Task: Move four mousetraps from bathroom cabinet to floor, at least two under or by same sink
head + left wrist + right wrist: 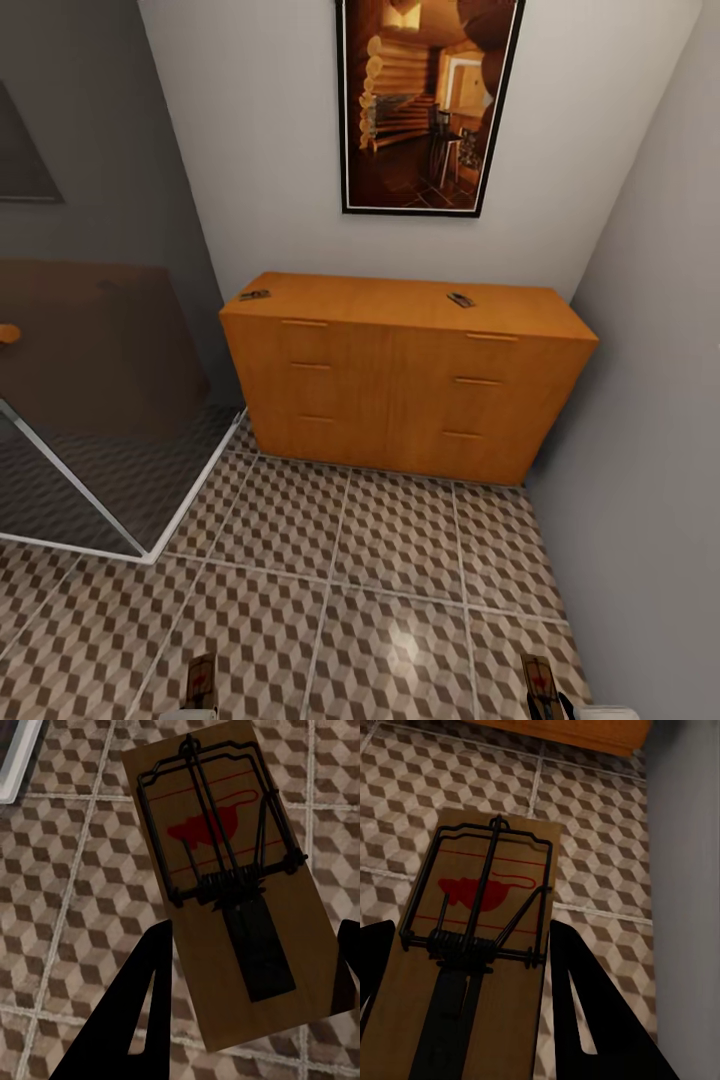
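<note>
right now my left gripper (247,960) and right gripper (465,967) each clamp a mousetrap (225,870) (472,945); two more (254,295) (461,299) sit on the cabinet (400,390), centre frame. no readable writing, only a red mouse print.

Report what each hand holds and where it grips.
Left hand: mousetrap, gripped across its long sides. Right hand: mousetrap, same hold.

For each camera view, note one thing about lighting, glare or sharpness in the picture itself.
Head view: a soft white glare patch on the floor tiles; the cabinet evenly lit. Left wrist view: the mousetrap sharp, black fingers featureless. Right wrist view: its mousetrap dim, tiles slightly soft.
</note>
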Available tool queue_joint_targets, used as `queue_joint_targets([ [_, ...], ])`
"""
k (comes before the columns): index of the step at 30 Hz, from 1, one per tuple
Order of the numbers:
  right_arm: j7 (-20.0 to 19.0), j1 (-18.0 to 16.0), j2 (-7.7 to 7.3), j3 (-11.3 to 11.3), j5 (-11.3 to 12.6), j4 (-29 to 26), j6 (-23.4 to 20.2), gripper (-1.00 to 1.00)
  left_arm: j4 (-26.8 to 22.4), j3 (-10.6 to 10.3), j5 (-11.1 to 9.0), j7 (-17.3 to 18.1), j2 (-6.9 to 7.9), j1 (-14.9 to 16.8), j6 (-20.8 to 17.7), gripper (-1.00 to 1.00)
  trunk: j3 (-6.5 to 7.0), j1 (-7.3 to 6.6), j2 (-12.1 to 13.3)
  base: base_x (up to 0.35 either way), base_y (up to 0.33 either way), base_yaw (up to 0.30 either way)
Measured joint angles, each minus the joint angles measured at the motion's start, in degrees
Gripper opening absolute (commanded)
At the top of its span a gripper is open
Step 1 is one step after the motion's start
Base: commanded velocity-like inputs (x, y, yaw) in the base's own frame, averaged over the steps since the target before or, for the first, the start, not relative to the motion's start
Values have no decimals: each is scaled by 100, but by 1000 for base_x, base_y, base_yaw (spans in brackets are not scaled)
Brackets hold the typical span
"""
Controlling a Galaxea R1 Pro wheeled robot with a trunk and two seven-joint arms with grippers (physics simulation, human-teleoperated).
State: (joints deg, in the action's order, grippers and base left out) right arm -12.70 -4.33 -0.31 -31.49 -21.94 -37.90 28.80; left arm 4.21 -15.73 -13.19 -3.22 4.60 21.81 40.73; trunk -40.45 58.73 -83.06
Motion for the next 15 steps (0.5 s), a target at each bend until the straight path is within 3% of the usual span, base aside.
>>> queue_joint_targets([
  [15,0,0,0,1,0,44,0,-100,0,4,0,0,0,0,-6,-100,136,0,0,0,0,0],
])
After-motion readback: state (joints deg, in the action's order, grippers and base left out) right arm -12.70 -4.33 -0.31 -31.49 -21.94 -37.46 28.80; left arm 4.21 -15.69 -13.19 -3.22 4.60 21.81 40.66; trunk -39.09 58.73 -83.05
